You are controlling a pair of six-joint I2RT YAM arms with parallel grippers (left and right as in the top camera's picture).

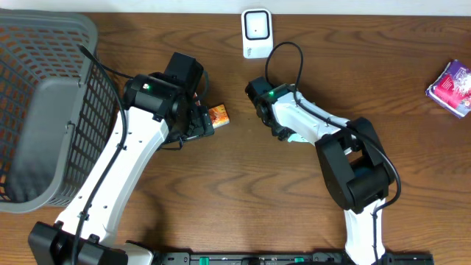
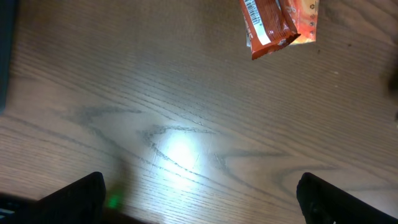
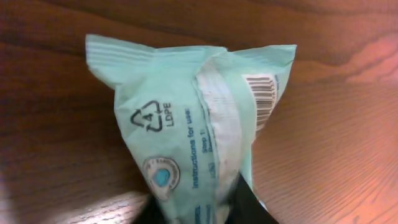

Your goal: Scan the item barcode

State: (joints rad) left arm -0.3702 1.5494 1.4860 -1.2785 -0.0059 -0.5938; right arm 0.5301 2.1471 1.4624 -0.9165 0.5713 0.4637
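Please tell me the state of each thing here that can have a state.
Left tool: open, holding nothing.
Right tool: shut on the green packet.
Green packet: gripped, barcode showing.
Orange packet: lying loose on the table.
Purple packet: lying loose on the table.

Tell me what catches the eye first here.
A mint-green packet fills the right wrist view, pinched in the right gripper, its barcode facing the camera. Overhead, a big grey mesh basket dominates the left side, and a white scanner stands at the far edge, centre.
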